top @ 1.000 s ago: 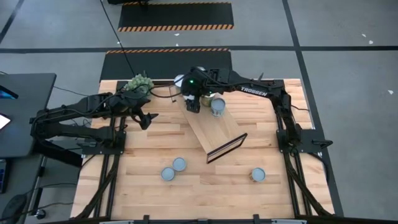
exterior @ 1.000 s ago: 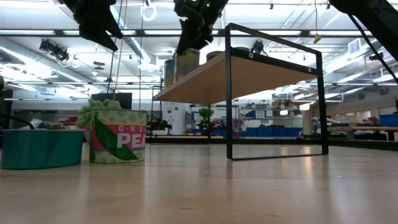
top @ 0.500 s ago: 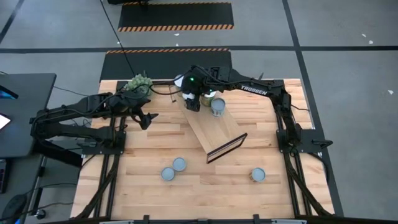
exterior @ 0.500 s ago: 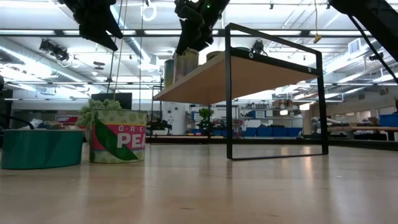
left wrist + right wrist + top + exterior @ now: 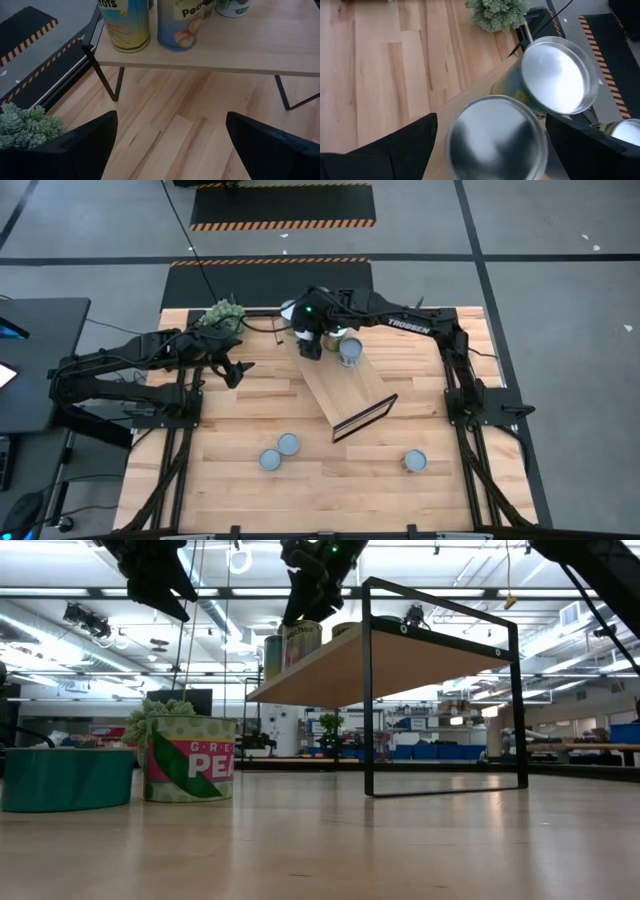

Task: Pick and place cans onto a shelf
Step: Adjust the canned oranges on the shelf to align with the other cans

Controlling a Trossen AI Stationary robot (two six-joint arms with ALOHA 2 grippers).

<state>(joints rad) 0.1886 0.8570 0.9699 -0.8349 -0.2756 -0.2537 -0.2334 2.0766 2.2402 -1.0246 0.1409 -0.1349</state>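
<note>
The light-wood shelf (image 5: 352, 385) stands slanted on the table, its dark frame (image 5: 440, 690) at the near end. Four cans stand on its far end, seen in the left wrist view (image 5: 127, 22) (image 5: 182, 25) (image 5: 235, 6). My right gripper (image 5: 310, 343) is open just above one of them, whose silvery top (image 5: 495, 137) shows between its two fingers without touching them. A second can (image 5: 559, 75) stands beside it. My left gripper (image 5: 237, 372) is open and empty, in the air left of the shelf.
Three more cans stand on the near part of the table (image 5: 288, 443) (image 5: 270, 460) (image 5: 415, 461). A green spiky plant (image 5: 222, 313) sits at the far left. In the low view a pea can (image 5: 190, 772) and a teal round thing (image 5: 65, 778) stand at the left.
My right gripper has opened a little wider, over the can at the shelf's far end. The can stays upright on the shelf.
</note>
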